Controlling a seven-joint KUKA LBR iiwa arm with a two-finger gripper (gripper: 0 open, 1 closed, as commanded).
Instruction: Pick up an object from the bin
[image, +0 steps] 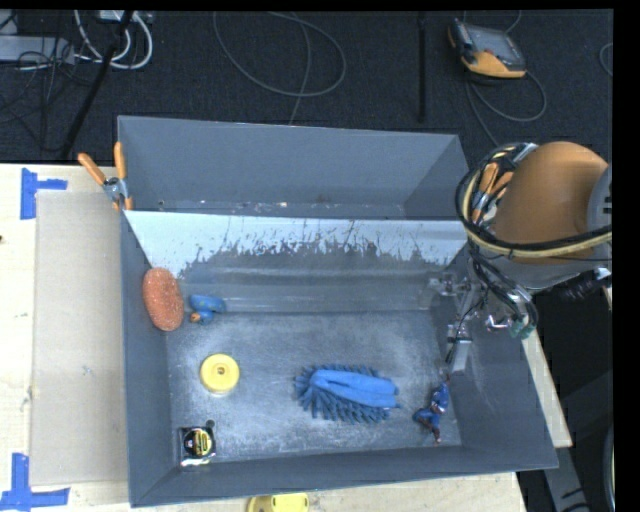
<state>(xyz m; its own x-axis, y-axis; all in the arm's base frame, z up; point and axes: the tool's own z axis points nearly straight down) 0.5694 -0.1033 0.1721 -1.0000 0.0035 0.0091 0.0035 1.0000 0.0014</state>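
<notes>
Fingers (453, 366) rt side, blue toy (434, 407) just beside

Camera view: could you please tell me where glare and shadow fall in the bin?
In the camera view, a bright band of glare runs across the bin along its back wall; the floor is evenly lit, with no strong shadow by the brush; the gripper hangs by the duller right wall.
</notes>
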